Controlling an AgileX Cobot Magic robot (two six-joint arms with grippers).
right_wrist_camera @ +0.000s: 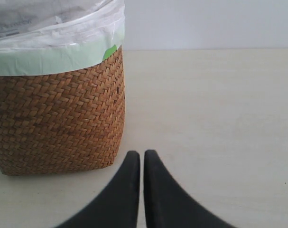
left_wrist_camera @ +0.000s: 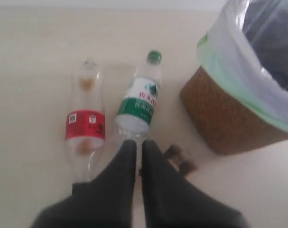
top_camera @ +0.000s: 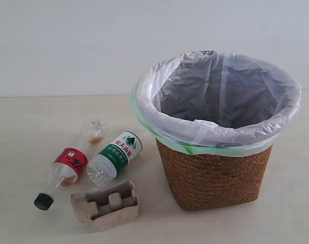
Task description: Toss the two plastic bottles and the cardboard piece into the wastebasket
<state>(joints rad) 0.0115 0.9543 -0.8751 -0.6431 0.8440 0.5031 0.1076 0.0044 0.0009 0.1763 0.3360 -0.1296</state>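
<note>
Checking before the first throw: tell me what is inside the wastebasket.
Inside the wastebasket only its white bag liner shows, nothing else. The bottom is hidden by the near rim.

Just a pale, light wood-look tabletop [top_camera: 22,127] here, nothing fancy. Plain white wall [top_camera: 67,46] behind it, meeting the table's far edge.

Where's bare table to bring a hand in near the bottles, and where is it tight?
Bare table runs left of the red-label bottle and behind both bottles up to the wall. More shows beside the basket in the right wrist view. It's crowded where the green-label bottle, the cardboard tray and the basket's side close in; the bottles lie nearly touching.
</note>
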